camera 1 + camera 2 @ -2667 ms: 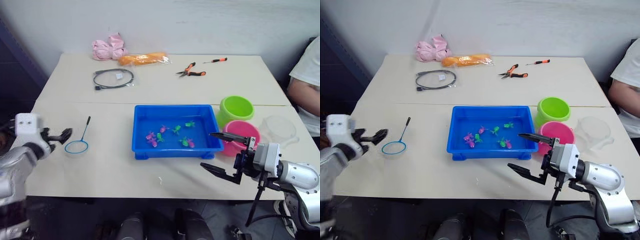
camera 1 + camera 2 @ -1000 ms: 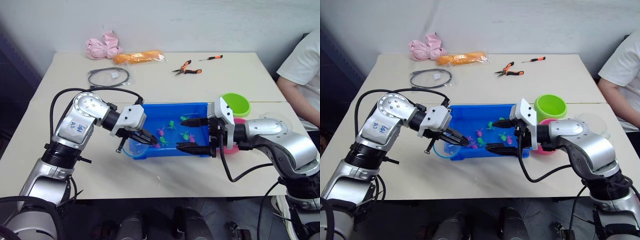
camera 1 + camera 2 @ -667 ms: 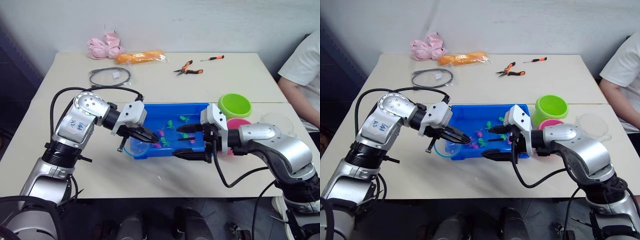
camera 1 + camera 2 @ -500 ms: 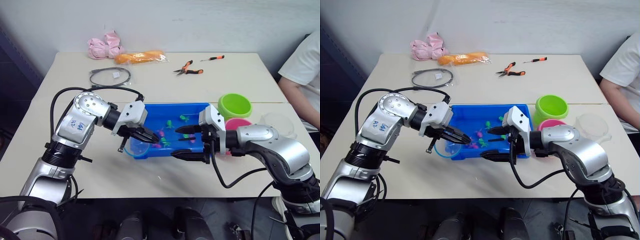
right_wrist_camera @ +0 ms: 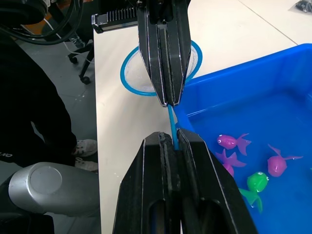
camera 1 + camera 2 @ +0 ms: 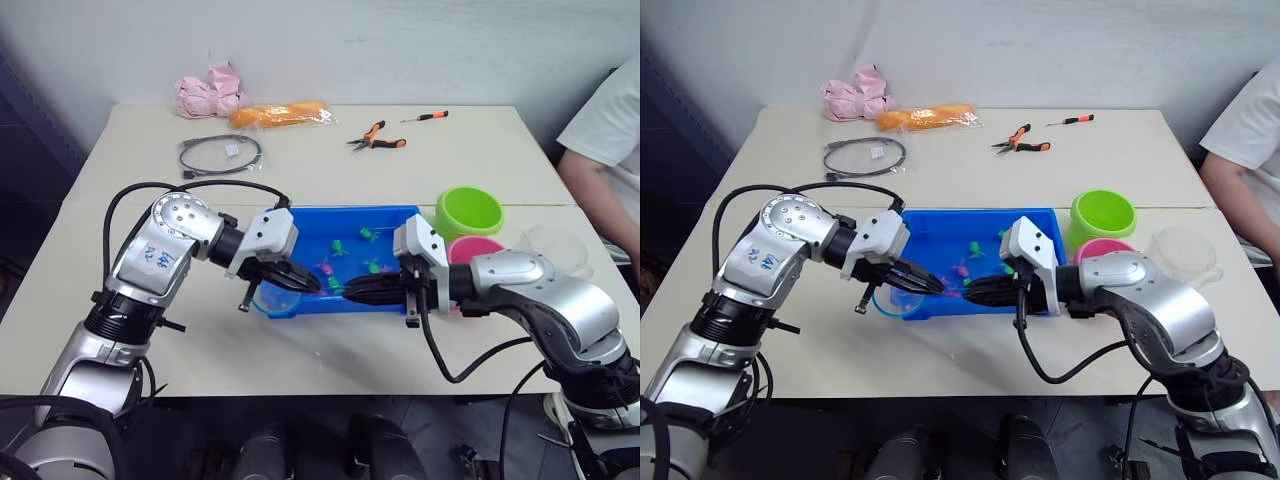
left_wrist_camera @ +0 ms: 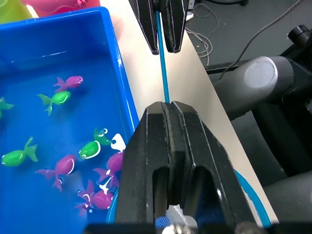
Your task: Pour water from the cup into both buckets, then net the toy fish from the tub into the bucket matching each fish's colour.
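Both grippers meet over the near rim of the tub [image 6: 300,225], a shallow blue tray at mid-table. The left gripper [image 6: 308,283] is closed on the net [image 5: 146,73], its fingers clamped together on the thin blue shaft; the hoop with light blue rim sits against the tub's near-left corner, over the table [image 6: 450,150]. The right gripper [image 6: 352,291] points toward the left one, its two fingers pressed together on the same blue shaft, as the right wrist view shows. The toy fish [image 7: 61,97], pink and green, lie scattered in the tub's water. The lime green bucket [image 6: 468,211] stands just beside the tub's far-right corner, and the pink bucket [image 6: 478,248] stands next to it, nearer the robot, partly hidden by the right arm. The cup [image 6: 1185,250], clear plastic, stands right of the buckets. At the table's far side lie a coiled black cable [image 6: 221,155], pliers with orange handles [image 6: 375,140], a small screwdriver [image 6: 425,117], an orange packet [image 6: 280,114] and pink cloth [image 6: 208,92]. A person's arm in a white sleeve [image 6: 600,130] shows at the right edge. Blue handwriting is visible on the left arm
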Robot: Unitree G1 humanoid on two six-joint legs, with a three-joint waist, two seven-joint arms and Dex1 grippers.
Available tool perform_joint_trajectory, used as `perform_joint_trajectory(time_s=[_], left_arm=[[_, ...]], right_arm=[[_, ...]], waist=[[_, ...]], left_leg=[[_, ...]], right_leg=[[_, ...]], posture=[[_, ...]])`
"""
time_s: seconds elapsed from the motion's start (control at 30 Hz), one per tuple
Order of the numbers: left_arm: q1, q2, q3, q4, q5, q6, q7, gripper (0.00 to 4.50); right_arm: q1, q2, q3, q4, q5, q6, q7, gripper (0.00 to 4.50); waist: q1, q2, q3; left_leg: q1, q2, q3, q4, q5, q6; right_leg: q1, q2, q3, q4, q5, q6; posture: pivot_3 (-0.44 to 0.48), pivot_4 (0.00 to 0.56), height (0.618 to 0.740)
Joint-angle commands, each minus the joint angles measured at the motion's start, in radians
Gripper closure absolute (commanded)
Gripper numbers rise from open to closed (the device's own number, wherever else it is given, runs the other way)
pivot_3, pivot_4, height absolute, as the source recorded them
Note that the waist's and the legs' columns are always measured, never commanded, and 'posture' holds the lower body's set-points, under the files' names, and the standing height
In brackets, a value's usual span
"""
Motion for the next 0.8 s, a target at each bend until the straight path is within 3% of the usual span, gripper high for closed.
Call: perform_joint_trajectory(time_s=[0.03, 0.1, 0.3, 0.33, 0.5, 0.63, 0.8], left_arm=[[0.010, 0.017, 0.027, -0.067, -0.068, 0.075, -0.025, 3.81], [0.011, -0.002, 0.063, -0.076, -0.104, 0.076, -0.008, 3.11], [-0.030, -0.100, 0.270, -0.053, -0.258, 0.106, 0.143, 0.32], [-0.042, -0.106, 0.312, -0.035, -0.275, 0.110, 0.180, 0.06], [-0.024, -0.049, 0.436, 0.022, -0.300, 0.129, 0.264, 0.06], [0.118, 0.024, 0.462, 0.033, -0.246, 0.034, 0.232, 0.06], [0.301, 0.031, 0.456, -0.019, -0.233, -0.026, 0.240, 0.06]], right_arm=[[-0.003, 0.002, -0.002, -0.039, 0.013, -0.002, 0.010, 4.50], [0.006, -0.001, -0.002, -0.048, 0.013, -0.006, 0.015, 4.50], [0.014, -0.024, -0.043, -0.083, 0.042, -0.001, 0.032, 4.50], [0.017, -0.034, -0.057, -0.086, 0.047, -0.002, 0.035, 4.50], [0.087, -0.126, -0.191, -0.094, 0.064, -0.004, 0.033, 4.50], [0.178, -0.228, -0.329, -0.064, 0.020, -0.034, 0.028, 4.50], [0.273, -0.349, -0.386, 0.005, -0.151, -0.184, 0.026, 4.50]], waist=[[-0.001, 0.000, 0.000], [0.000, 0.000, 0.000], [0.001, 0.000, 0.000], [0.001, 0.000, 0.000], [0.001, 0.000, 0.000], [0.001, 0.000, 0.000], [0.002, 0.000, 0.000]], left_leg=[[0.000, 0.000, 0.000, 0.000, 0.000, 0.000], [0.000, 0.000, 0.000, 0.000, 0.000, 0.000], [-0.002, 0.000, -0.003, 0.002, 0.000, 0.000], [-0.002, 0.000, -0.003, 0.002, 0.000, 0.000], [-0.004, 0.000, -0.005, 0.004, 0.000, 0.000], [-0.004, 0.000, -0.006, 0.004, 0.000, 0.000], [-0.005, 0.000, -0.005, 0.005, 0.000, 0.000]], right_leg=[[0.000, 0.000, 0.000, 0.000, 0.000, 0.000], [0.000, 0.000, 0.000, 0.000, 0.000, 0.000], [0.000, -0.002, 0.003, 0.000, 0.000, 0.000], [0.000, -0.002, 0.003, 0.000, 0.000, 0.000], [0.000, -0.002, 0.001, 0.000, 0.000, 0.000], [0.000, -0.002, 0.000, 0.000, 0.000, 0.000], [0.000, -0.002, 0.001, 0.000, 0.000, 0.000]], posture=[[0.000, 0.150, 0.740], [0.000, 0.150, 0.740], [0.000, 0.150, 0.740], [0.000, 0.150, 0.740], [0.000, 0.150, 0.740], [0.000, 0.150, 0.740], [0.000, 0.150, 0.740]])
